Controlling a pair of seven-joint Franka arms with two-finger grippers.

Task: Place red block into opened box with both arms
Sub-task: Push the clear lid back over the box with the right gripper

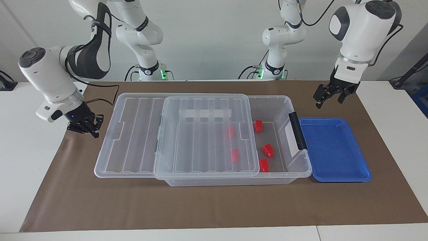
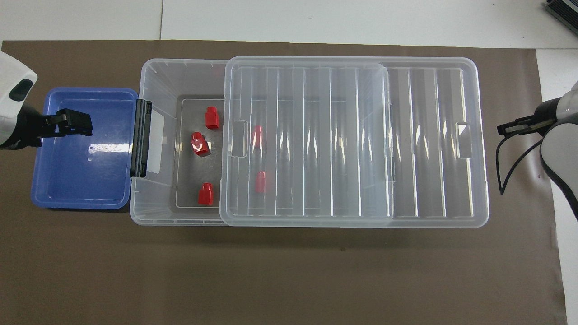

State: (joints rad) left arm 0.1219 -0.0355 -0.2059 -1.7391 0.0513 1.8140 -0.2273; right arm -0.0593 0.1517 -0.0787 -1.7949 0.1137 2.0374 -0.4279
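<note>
Clear box (image 1: 284, 110) on brown mat (image 1: 214, 204), lid (image 1: 174, 134) slid toward right arm's end | five red blocks (image 1: 268, 150) inside, two under lid | blue tray (image 1: 334, 149) touching latch end | left gripper (image 1: 329, 97) over tray, fingers spread, empty | right gripper (image 1: 87, 126) low beside lid end, fingertips pressed together, empty

white table (image 1: 30, 160), brown mat (image 1: 200, 204), pale wall (image 1: 214, 36)
</note>
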